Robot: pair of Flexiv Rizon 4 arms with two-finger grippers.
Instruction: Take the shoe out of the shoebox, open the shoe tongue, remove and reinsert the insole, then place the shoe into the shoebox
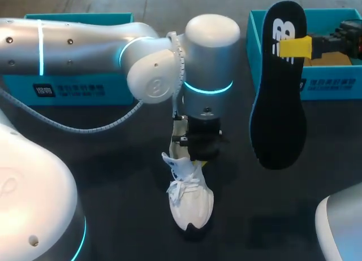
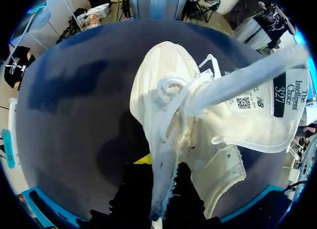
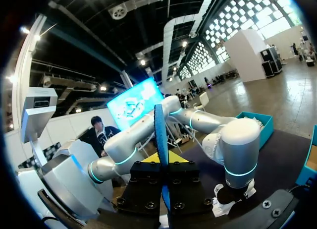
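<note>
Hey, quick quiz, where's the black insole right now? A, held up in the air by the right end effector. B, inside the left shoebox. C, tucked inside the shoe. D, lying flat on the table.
A: the black insole hangs clamped in the right end effector, clear of the white shoe.

Dark table [image 1: 113, 182], a teal box [image 1: 119, 94] resting at its far left side

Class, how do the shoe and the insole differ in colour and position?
The shoe is white; the insole is black with a blue edge. The shoe rests on the table; the insole hangs upright in air. Both are held: the shoe by the left gripper, the insole by the right gripper.
</note>
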